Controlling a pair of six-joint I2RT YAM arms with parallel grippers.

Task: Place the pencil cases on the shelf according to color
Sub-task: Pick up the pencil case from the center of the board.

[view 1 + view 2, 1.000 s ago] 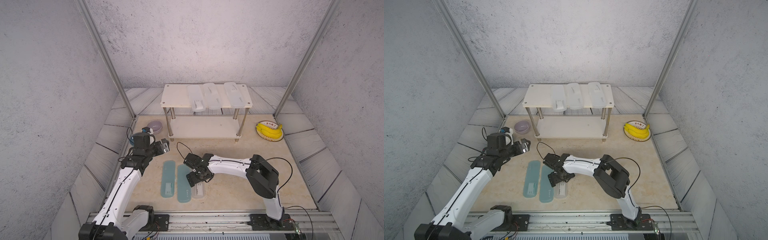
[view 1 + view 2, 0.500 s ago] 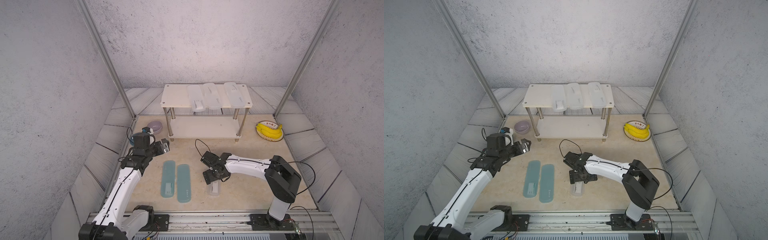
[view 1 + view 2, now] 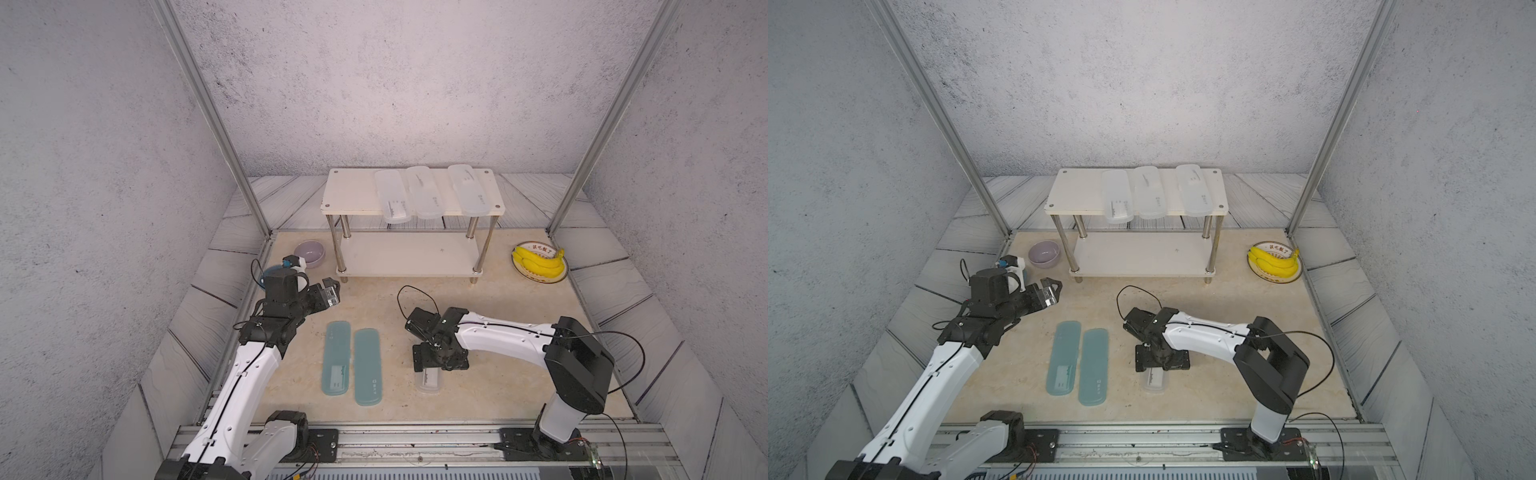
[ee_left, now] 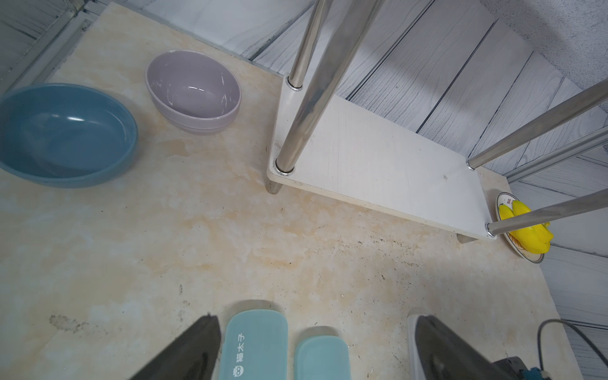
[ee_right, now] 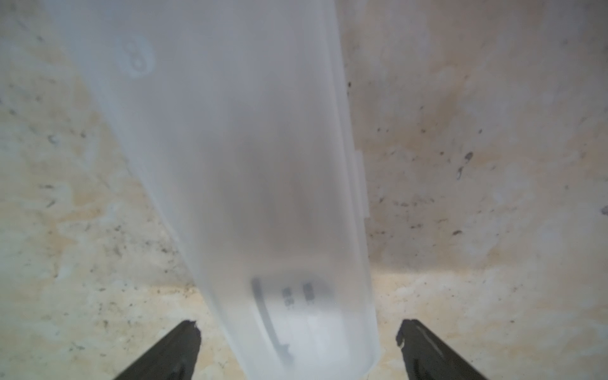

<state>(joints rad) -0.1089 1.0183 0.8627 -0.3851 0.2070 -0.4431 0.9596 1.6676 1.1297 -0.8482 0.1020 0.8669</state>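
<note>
The whole next move comes down to how the right hand (image 3: 437, 365) sits over the last frosted pencil case (image 3: 429, 380). That case lies flat on the desk (image 3: 395, 307), right of centre and toward the near edge, with its long axis running near-to-far. The hand is parked straight above its far part, pointing down, so only the near end pokes out from under it in both top views.

In the right wrist view the case runs up between the two fingertips (image 5: 177, 348), with a sliver of bare desk showing on each side. So the jaws are spread wide and straddle its narrow width without touching it, as far as I can tell. My read: drop and squeeze, no twisting needed.

The shelf (image 3: 353, 195) stands further back. Three frosted cases (image 3: 424, 193) lie side by side on its top board, also near-to-far, so this one probably goes up without much turning. The free room up there is at the left end.

The left hand (image 3: 331, 292) hangs with its fingers apart, holding nothing, near the shelf's left front leg. The two teal cases (image 3: 336, 357) lie side by side just nearer than it, so I'd guess those are its job. The bottom board (image 3: 407, 253) has nothing on it.
</note>
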